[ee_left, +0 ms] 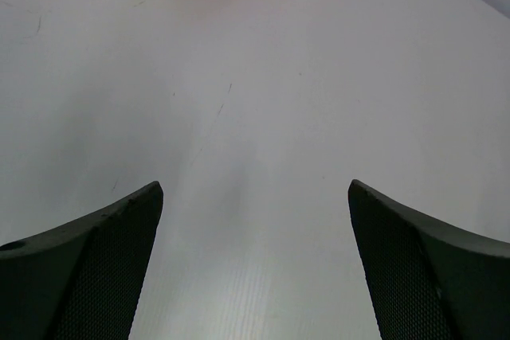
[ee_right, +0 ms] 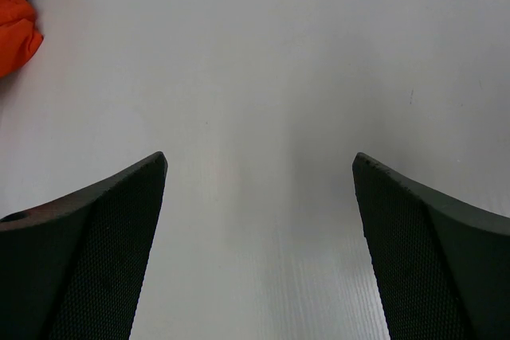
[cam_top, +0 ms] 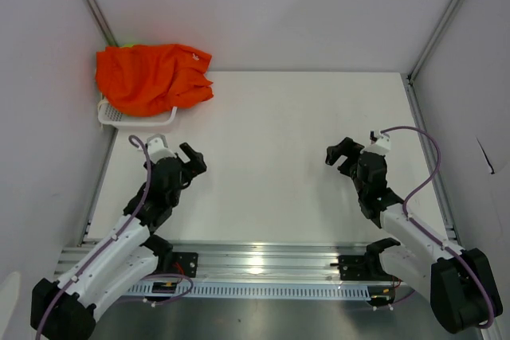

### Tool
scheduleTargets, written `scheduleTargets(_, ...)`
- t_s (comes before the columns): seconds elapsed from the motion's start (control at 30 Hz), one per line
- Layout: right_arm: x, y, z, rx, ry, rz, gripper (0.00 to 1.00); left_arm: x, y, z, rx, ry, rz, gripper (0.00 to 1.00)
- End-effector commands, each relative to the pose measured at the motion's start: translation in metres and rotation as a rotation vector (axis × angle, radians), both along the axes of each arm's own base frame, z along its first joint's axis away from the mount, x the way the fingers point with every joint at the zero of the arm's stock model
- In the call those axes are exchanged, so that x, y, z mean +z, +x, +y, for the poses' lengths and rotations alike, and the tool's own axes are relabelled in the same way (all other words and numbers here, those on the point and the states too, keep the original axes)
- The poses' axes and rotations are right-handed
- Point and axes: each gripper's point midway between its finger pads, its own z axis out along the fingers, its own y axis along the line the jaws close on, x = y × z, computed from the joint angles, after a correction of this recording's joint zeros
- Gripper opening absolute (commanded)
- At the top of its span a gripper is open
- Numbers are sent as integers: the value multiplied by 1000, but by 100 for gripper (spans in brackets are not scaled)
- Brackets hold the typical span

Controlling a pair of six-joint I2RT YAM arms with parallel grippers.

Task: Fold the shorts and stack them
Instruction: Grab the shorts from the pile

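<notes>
Now, left gripper [cam_top: 194, 158]: its jaws stand wide apart and hold nothing; in the left wrist view you see only table between the two dark fingers
Right gripper [cam_top: 339, 151]: also wide apart and holding nothing, hovering over the right half of the table, well apart from any cloth
Table [cam_top: 271, 125]: white and flat; both arms hang over its near part, one on each side
Orange shorts [cam_top: 151, 77]: a crumpled heap in the far left corner, lying on top of the basket and spilling over its right edge
Green shorts [cam_top: 127, 44]: only a small lime sliver shows behind the orange heap, near the wall; the rest is probably hidden under it, but you cannot confirm this
Basket [cam_top: 111, 114]: white mesh, in the far left corner, mostly covered by the orange cloth
Step in hand: I judge it is the very beginning; nothing is folded and nothing is stacked
Next move: send the left gripper, which is nearer, forward to the corner, pinch the orange shorts at a high fold and bring them to the middle of the table to spread them flat; the right gripper can then take the other side
Care: the cloth is soft and bunched, so a deep pinch may also catch the pair below or the basket mesh; take only the top layer
</notes>
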Motion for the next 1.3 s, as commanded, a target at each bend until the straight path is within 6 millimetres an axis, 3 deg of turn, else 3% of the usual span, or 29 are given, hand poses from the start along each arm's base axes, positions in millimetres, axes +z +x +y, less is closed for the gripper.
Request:
scheduleTargets(0.0,19,7,3,-2,27,-66,100,23,15,6,123,-96,5,99)
scheduleTargets(0.07,19,6,5,12,23,-76,99,40,28,15,176,-142,-15,99)
scheduleTargets(0.13,18,5,6,19,25,-80,99,43,43,19,194,-184,6,99)
scheduleTargets(0.17,18,5,7,25,26,-79,99,52,53,39,252,-207,-5,99)
scheduleTargets(0.23,17,5,7,24,25,-75,99,53,70,45,253,-243,26,99)
scheduleTargets(0.27,16,5,7,25,25,-71,99,64,79,62,303,-254,11,99)
scheduleTargets(0.33,16,6,8,31,26,-69,99,71,90,75,344,-269,18,99)
scheduleTargets(0.4,17,6,10,37,27,-71,99,69,104,97,410,-283,30,99)
scheduleTargets(0.57,16,7,13,53,28,-70,99,94,140,124,454,-341,-34,99)
scheduleTargets(0.6,15,7,14,56,29,-70,100,83,147,129,467,-354,-6,99)
scheduleTargets(0.67,13,7,14,58,29,-62,100,93,161,136,458,-388,-28,99)
scheduleTargets(0.7,13,8,15,60,26,-62,99,80,168,138,468,-405,1,98)
scheduleTargets(0.77,13,8,17,71,27,-62,99,83,179,149,493,-414,-2,96)
scheduleTargets(0.8,13,7,17,71,28,-60,100,69,183,154,527,-423,34,96)
scheduleTargets(0.83,14,7,17,70,34,-62,100,78,189,162,547,-422,16,96)
scheduleTargets(0.93,16,5,18,79,39,-76,99,69,205,174,597,-425,11,96)
scheduleTargets(1.1,17,6,18,78,38,-80,99,43,238,179,618,-466,37,96)
scheduleTargets(1.13,16,6,18,81,33,-79,100,50,248,182,617,-474,27,95)
scheduleTargets(1.17,16,6,19,83,29,-81,100,30,253,182,627,-479,65,95)
scheduleTargets(1.2,16,6,18,79,27,-80,99,24,257,183,631,-485,73,95)
scheduleTargets(1.23,14,6,17,76,25,-74,100,30,266,184,630,-489,58,95)
scheduleTargets(1.27,15,6,18,78,22,-74,99,13,269,187,648,-487,90,94)
